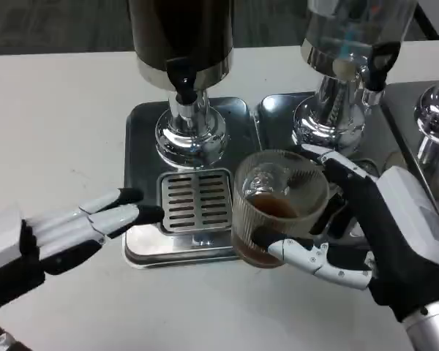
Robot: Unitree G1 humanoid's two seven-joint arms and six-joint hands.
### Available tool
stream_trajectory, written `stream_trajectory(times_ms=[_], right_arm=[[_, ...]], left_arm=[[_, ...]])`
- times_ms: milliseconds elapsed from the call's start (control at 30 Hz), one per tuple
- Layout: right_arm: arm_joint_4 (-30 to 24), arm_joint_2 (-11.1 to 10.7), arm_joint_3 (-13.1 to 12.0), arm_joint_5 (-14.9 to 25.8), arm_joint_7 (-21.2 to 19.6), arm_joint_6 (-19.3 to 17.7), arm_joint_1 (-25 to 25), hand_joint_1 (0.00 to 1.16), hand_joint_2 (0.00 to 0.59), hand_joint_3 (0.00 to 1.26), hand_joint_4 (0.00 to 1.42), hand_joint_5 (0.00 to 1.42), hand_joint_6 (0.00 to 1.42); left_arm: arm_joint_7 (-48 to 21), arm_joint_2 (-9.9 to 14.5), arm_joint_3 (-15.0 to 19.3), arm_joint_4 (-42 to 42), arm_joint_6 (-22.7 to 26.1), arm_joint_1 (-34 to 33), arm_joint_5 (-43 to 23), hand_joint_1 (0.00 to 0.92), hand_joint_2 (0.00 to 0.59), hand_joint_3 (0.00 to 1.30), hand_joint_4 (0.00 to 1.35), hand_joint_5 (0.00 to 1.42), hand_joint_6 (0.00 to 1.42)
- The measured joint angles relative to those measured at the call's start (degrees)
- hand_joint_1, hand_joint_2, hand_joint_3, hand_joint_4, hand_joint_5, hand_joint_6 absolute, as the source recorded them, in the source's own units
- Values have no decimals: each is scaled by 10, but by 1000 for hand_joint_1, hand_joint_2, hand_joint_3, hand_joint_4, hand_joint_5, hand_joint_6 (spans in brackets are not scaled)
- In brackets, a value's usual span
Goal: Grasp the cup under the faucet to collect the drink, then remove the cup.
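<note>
A clear ribbed glass cup (pixel 274 205) with brown drink in its bottom is held by my right hand (pixel 373 234), whose fingers wrap around it from the right. The cup sits to the right of the slotted drip grate (pixel 196 201), off from under the black faucet (pixel 184 86) of the dark drink dispenser (pixel 181 44). My left hand (pixel 73 230) lies at the left with its fingers stretched out flat, their tips above the steel drip tray, near the left edge of the grate. It holds nothing.
A second dispenser (pixel 344 66) with a clear tank stands on its own tray at the back right. A third chrome base (pixel 433 124) shows at the far right edge. White table (pixel 58 131) lies bare to the left and front.
</note>
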Motion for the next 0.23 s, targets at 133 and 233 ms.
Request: stream_trajectory(times_ms=[133,233], right_arm=[[0,0,-3,0,0,0,-2,594,308,459,662,811,902],[0,-1,-5,2,0,-1,-2,594,308,459,662,811,902]], left_arm=[[0,0,0,0,0,0,1,0,69,54,0,0,137],[0,0,4,0,0,2,2,0,69,54,0,0,137]])
